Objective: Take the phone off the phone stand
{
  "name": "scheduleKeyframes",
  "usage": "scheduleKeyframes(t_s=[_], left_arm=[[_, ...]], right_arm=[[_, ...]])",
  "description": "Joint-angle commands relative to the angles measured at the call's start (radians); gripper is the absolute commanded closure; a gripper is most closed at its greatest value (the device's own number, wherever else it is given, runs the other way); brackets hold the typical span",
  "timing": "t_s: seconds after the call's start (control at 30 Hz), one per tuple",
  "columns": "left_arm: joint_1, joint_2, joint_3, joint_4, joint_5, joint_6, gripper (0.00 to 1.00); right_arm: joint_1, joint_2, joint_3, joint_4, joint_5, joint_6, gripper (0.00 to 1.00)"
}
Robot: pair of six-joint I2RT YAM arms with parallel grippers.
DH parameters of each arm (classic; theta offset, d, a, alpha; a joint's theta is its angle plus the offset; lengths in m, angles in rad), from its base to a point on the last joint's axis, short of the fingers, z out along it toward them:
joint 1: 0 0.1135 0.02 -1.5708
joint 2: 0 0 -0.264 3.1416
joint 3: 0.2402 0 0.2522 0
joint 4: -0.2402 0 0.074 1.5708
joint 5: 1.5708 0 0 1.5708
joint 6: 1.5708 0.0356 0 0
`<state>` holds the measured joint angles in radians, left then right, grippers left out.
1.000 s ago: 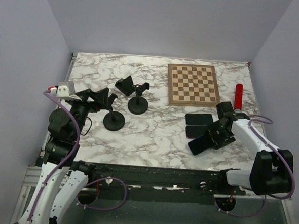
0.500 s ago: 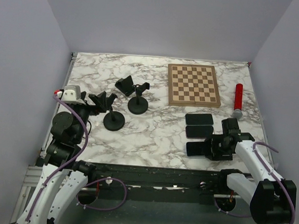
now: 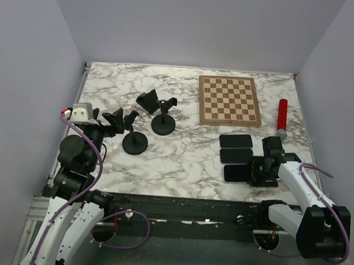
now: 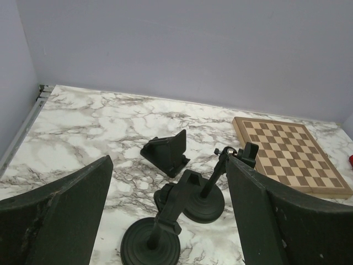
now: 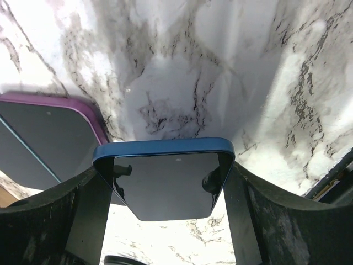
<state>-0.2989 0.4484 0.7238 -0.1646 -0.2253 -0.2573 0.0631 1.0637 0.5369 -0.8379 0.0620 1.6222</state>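
My right gripper (image 3: 260,172) is shut on a blue-cased phone (image 3: 237,173), held flat at the table's front right; I cannot tell if it touches the marble. In the right wrist view the fingers (image 5: 83,215) press both long edges of the phone (image 5: 165,179). Three black phone stands are empty: a round-base one (image 3: 135,142), another (image 3: 163,124) and a wedge one (image 3: 147,100). My left gripper (image 3: 114,119) is open and empty, just left of the near stand (image 4: 160,229).
Two more phones (image 3: 235,140) (image 3: 236,155) lie in a row just behind the held one; the nearer has a purple case (image 5: 44,132). A chessboard (image 3: 229,100) lies at the back right. A red cylinder (image 3: 281,118) lies near the right edge.
My right gripper has swung the phone from a tilted pose down to flat, in line in front of the two other phones. My left gripper has drawn back slightly to the left.
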Motion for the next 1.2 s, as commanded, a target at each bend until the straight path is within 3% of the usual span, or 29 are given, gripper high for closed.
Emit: scheduleKeyframes(t_s=[0.0,0.17,0.53,1.17], left_arm=[[-0.005,-0.01,-0.008,0.004,-0.023,0.01,0.09],[-0.005,-0.009,-0.009,0.005,-0.022,0.01,0.09],[-0.005,-0.009,-0.015,0.009,-0.016,0.009,0.1],[-0.005,0.001,-0.017,0.01,0.004,0.012,0.11]], right_arm=[[-0.007,0.015,-0.016,0.007,0.001,0.019,0.91],[-0.006,0.022,-0.02,0.006,-0.013,0.023,0.89],[-0.007,0.047,-0.061,0.065,-0.042,0.005,0.65],[-0.008,-0.022,-0.09,0.055,-0.047,-0.012,0.07]])
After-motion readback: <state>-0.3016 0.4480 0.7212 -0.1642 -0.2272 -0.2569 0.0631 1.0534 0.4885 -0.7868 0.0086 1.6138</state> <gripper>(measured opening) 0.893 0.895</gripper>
